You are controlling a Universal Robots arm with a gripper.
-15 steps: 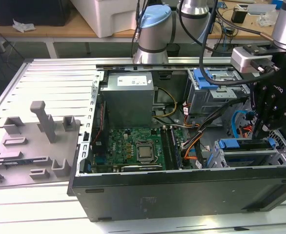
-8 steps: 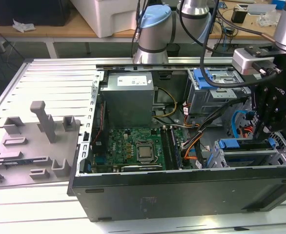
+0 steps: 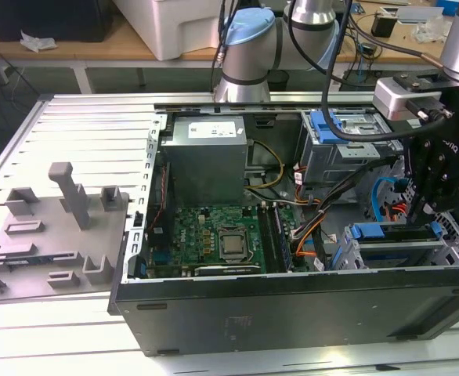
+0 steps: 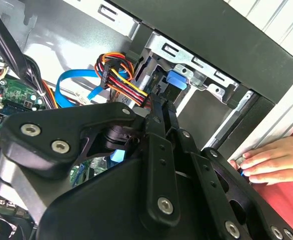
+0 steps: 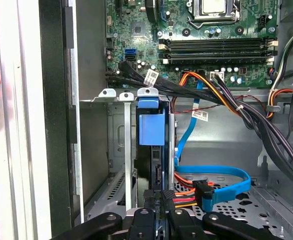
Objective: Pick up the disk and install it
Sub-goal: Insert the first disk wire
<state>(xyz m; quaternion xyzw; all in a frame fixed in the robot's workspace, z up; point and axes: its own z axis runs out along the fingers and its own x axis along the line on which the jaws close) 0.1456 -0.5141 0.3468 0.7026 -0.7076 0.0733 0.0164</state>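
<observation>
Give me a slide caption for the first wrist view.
End effector at the blue-framed disk seated on edge in the drive cage, motherboard beyond.

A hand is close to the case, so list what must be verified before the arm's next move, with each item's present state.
1. Person's hand away from the arm: ok. It rests on the edge of the table, away from the gripper.
2. Gripper in line with the disk: ok. In the first wrist view it sits in line with the blue carrier in the drive cage.
3. Disk fully seated: cannot tell.
4. Power cable bundle clear of the slot: not ok. It lies right beside the gripper.
5. Blue data cable clear: ok. It loops off to one side of the cage.
</observation>
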